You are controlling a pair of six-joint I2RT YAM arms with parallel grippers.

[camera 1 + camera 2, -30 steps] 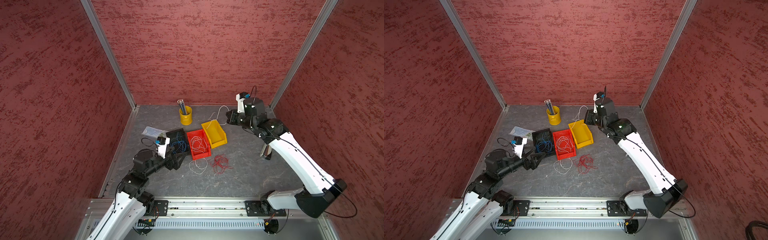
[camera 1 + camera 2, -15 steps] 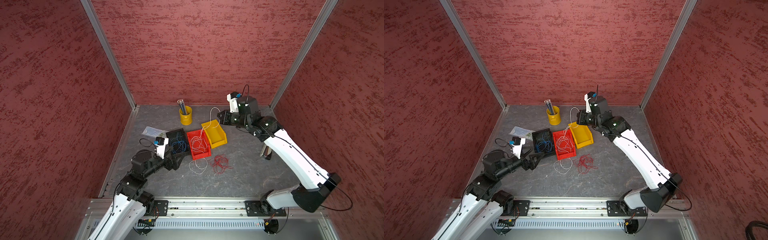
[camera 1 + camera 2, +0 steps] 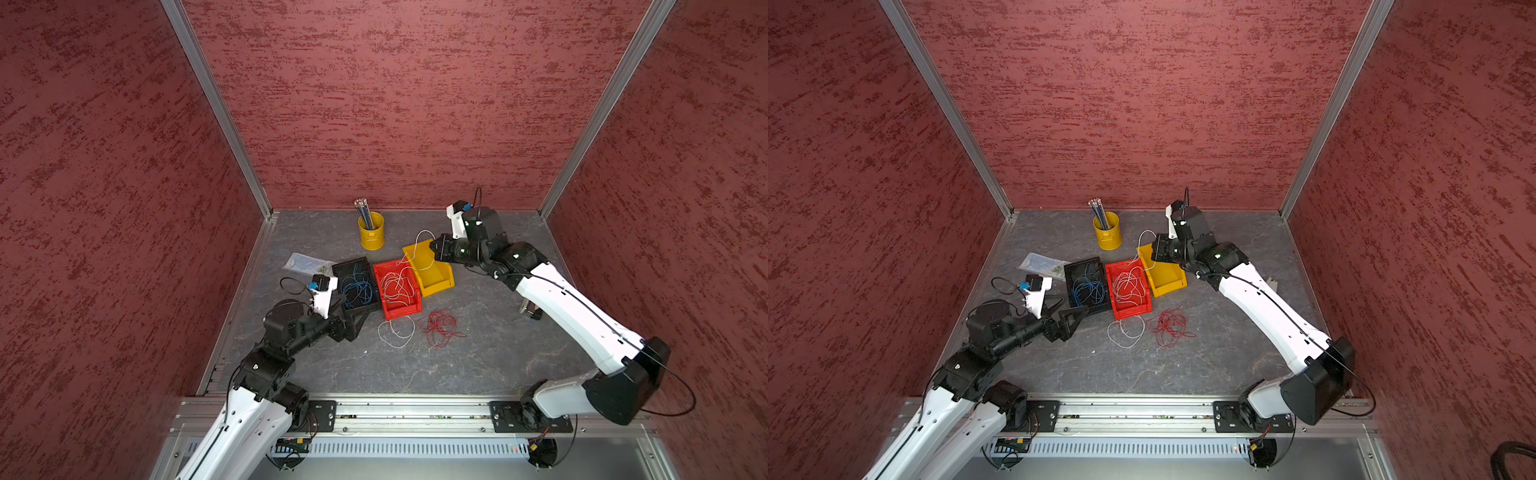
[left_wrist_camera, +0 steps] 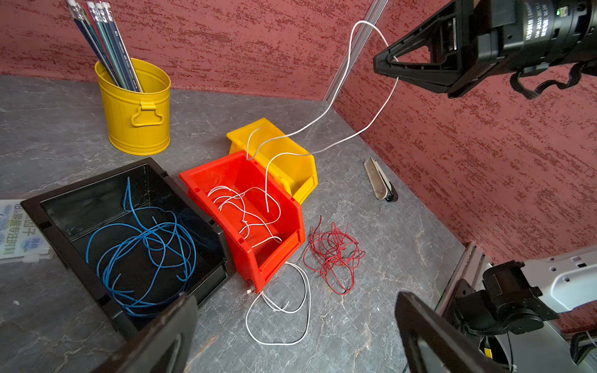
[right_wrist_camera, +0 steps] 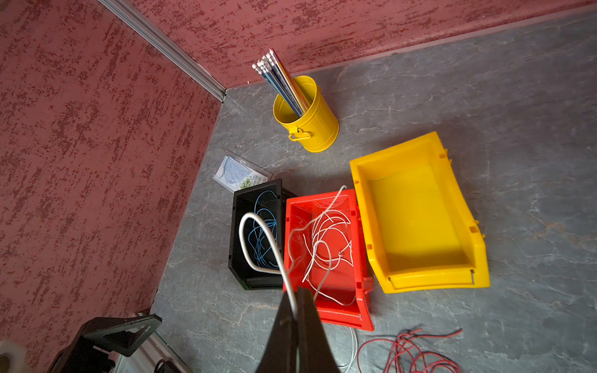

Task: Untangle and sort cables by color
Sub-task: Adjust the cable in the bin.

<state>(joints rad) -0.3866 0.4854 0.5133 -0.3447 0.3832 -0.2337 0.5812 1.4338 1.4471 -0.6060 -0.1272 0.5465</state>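
Note:
Blue cables (image 3: 357, 289) lie coiled in the black bin (image 3: 349, 266). White cables (image 3: 397, 286) fill the red bin (image 3: 399, 311), and one white loop (image 3: 397, 334) lies on the table at its front. A red cable tangle (image 3: 440, 328) sits beside that loop. My right gripper (image 3: 434, 247) hovers over the empty yellow bin (image 3: 436, 278), shut on a white cable (image 4: 350, 48) that arcs up and trails down into the red bin; the pinch shows in the right wrist view (image 5: 295, 297). Open and empty, my left gripper (image 3: 353, 320) hovers by the black bin's near corner.
A yellow bucket of pencils (image 3: 371, 230) stands at the back. A flat plastic packet (image 3: 305, 262) lies left of the black bin. A small metal piece (image 4: 379, 181) rests near the right wall, under the right arm. Red walls close three sides.
My right gripper has carried the white cable leftward from the back right to above the yellow bin, and the strand's free end now hangs in the red bin. The left arm barely moved.

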